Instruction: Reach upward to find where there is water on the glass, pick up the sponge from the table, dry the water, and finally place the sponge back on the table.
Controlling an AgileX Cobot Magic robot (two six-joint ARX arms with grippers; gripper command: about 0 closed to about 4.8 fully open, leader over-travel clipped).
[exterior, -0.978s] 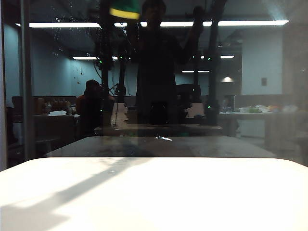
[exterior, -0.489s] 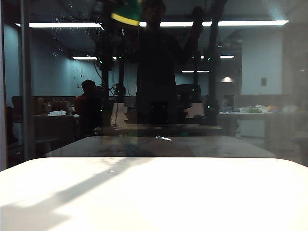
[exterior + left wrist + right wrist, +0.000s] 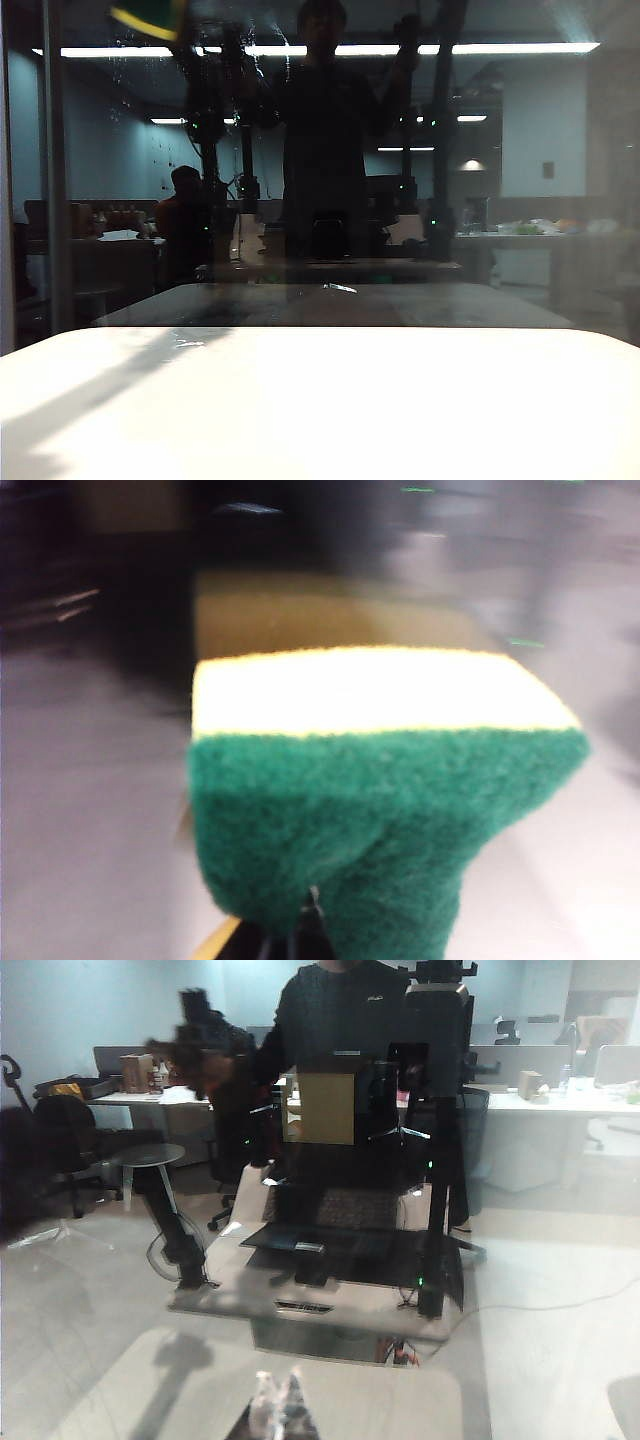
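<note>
Glass (image 3: 520,200): dark pane behind my white table (image 3: 330,410), droplets of water (image 3: 125,60) near its upper left.
Sponge (image 3: 385,780): green-and-yellow, raised against the pane's top left.
Left gripper (image 3: 300,942): clamped on the sponge.
Right gripper (image 3: 280,1400): fingertips together, facing the pane.

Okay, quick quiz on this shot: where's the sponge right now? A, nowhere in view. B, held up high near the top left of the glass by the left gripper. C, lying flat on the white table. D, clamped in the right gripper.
B: the exterior view shows the sponge raised at the upper left of the glass, and the left wrist view shows the left gripper shut on it, clear of the table.
</note>
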